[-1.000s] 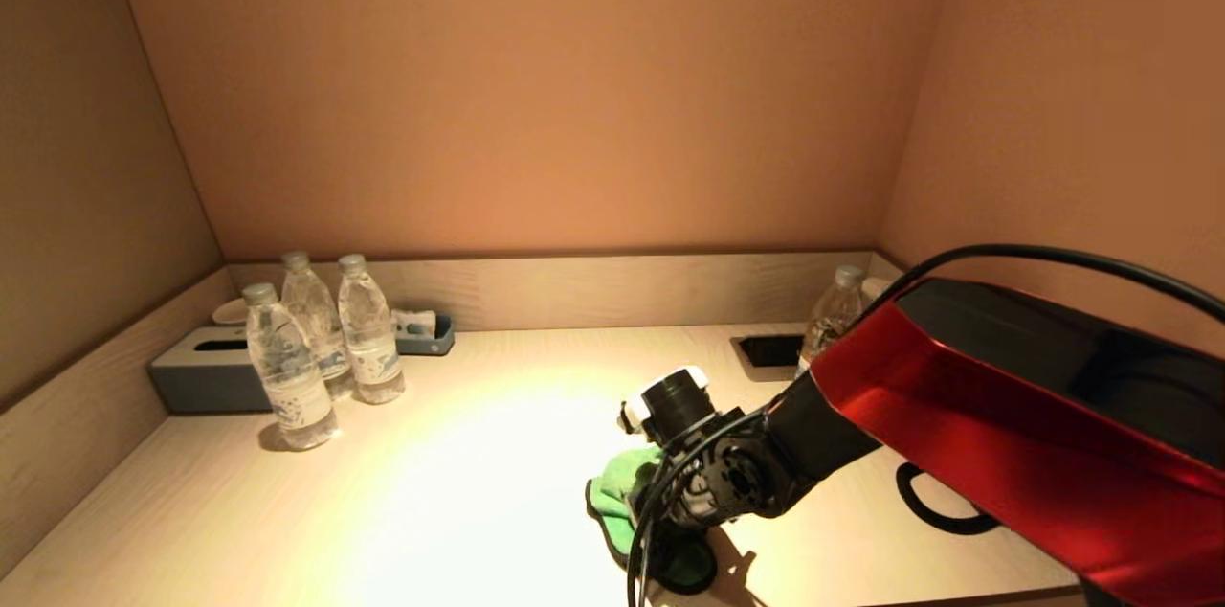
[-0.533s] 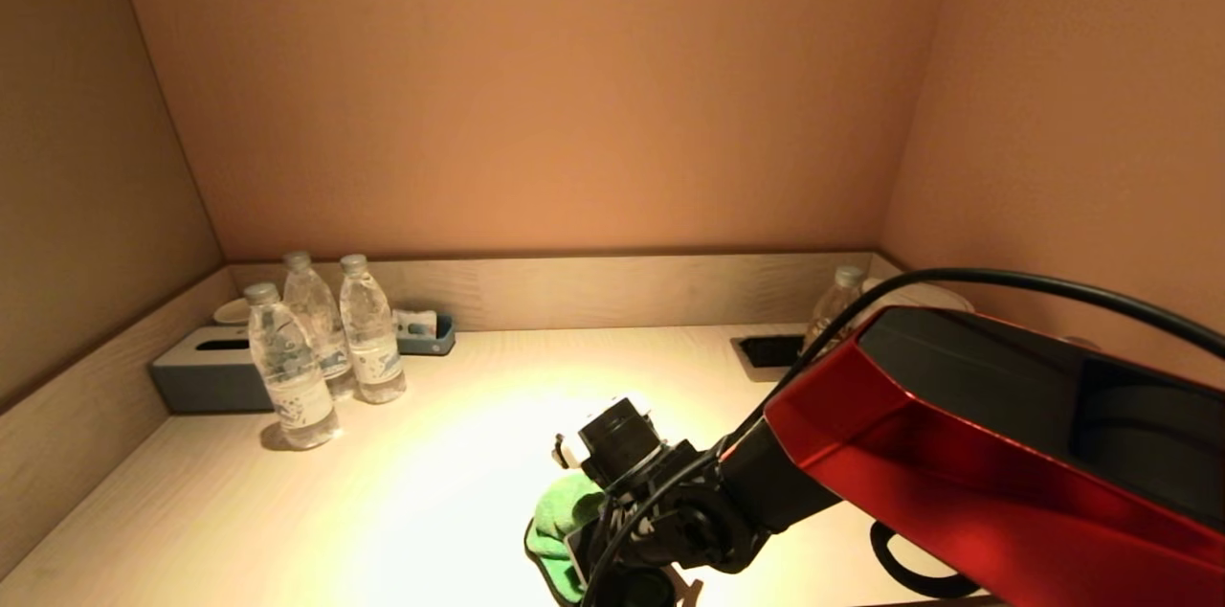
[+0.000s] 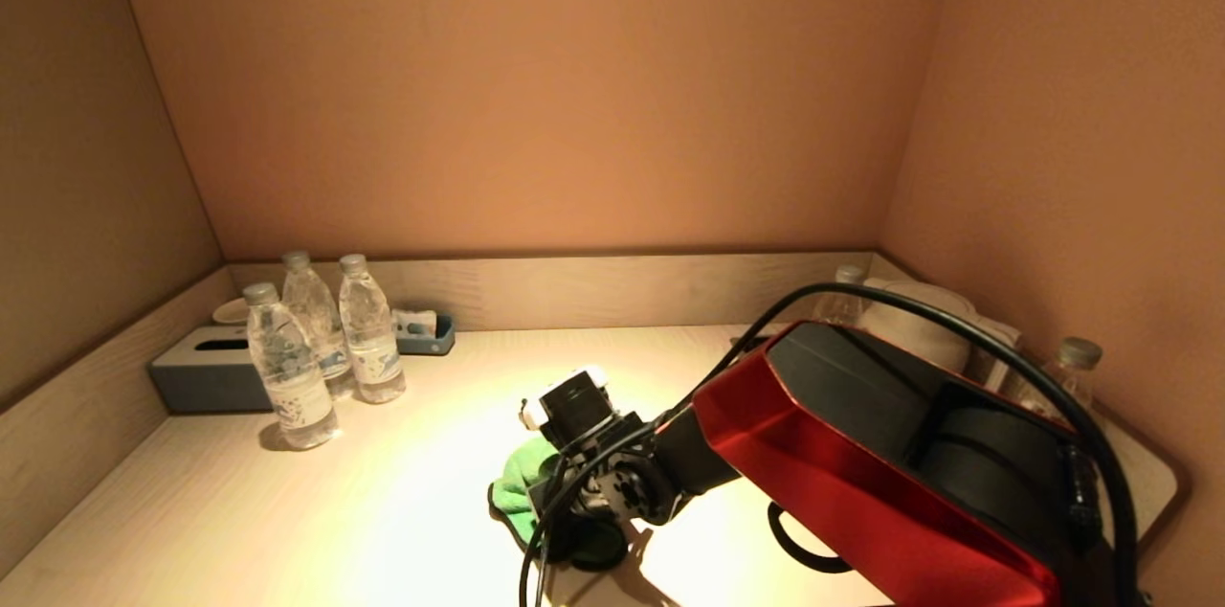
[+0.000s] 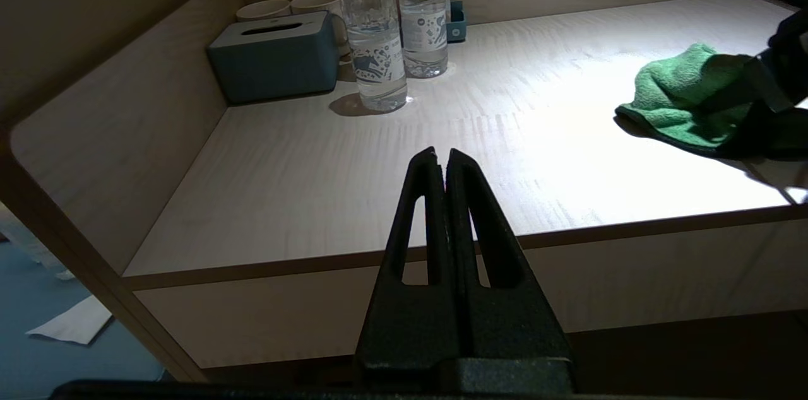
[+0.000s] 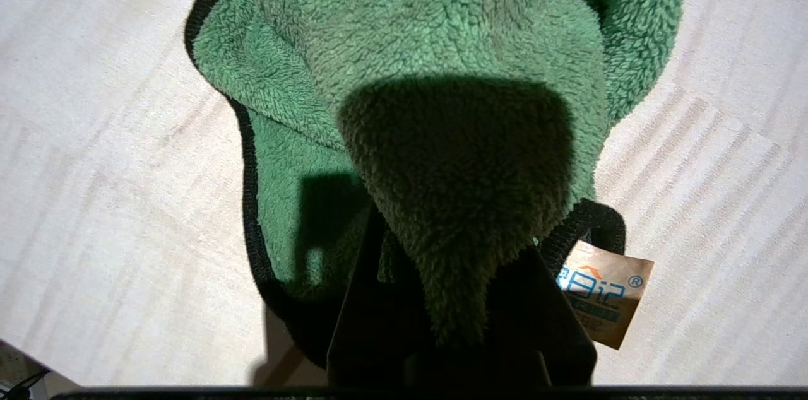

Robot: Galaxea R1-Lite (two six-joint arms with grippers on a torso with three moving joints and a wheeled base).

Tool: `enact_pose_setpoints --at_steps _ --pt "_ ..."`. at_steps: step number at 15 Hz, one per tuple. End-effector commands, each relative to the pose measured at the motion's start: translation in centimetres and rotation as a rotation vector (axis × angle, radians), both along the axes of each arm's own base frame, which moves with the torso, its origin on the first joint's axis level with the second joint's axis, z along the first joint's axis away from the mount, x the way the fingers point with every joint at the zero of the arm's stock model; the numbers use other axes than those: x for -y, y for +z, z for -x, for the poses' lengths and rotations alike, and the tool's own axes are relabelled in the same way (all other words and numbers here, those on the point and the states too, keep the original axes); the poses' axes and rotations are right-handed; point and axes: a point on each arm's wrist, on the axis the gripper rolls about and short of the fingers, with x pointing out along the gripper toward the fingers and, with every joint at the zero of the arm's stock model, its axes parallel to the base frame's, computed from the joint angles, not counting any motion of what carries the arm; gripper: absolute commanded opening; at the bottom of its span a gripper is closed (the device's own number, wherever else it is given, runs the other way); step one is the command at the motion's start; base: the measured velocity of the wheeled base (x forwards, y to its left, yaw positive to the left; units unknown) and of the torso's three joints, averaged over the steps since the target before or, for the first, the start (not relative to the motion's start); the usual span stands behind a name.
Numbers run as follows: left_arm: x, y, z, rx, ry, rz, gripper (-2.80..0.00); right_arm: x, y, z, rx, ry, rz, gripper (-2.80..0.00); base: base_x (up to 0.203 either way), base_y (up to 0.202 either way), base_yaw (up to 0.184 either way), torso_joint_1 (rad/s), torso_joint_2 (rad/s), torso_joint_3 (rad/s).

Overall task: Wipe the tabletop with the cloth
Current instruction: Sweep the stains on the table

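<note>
Head view first: the right gripper presses down on the green cloth near the front edge of the tabletop, well to the right of the three water bottles. Behind the bottles sits a grey tissue box.

Left wrist view: the left gripper hangs off the tabletop's front edge with its fingers pressed together, holding nothing. The cloth lies well to one side of the bottles (its far end runs under the dark right arm).

Right wrist view: the right gripper's fingers are clamped on a bunched fold of the cloth, which lies crumpled on the tabletop. A small printed label sticks out at the cloth's black-trimmed edge.
</note>
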Motion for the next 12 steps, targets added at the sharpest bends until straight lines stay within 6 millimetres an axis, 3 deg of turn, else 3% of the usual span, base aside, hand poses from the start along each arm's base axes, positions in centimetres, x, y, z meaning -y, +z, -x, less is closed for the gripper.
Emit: enact_pose_setpoints --at_steps 1,3,7,12 --pt "0.0 0.0 0.0 0.000 0.001 0.000 -2.80 -0.2 -1.2 -1.3 0.003 -0.028 0.016 -2.80 0.000 0.000 0.000 0.000 0.00 0.000" --pt "0.0 0.0 0.0 0.000 0.001 0.000 -2.80 0.9 -1.8 -3.0 0.021 -0.095 0.048 -2.80 0.000 0.000 0.000 0.000 0.00 0.000" --pt "0.0 0.0 0.0 0.000 0.001 0.000 -2.80 2.3 -1.8 -3.9 0.022 -0.140 0.058 -2.80 0.000 0.000 0.000 0.000 0.00 0.000" --pt "0.0 0.0 0.0 0.000 -0.001 0.000 -2.80 7.7 0.8 -4.4 0.039 -0.267 0.078 -2.80 0.000 0.000 0.000 0.000 0.00 0.000"
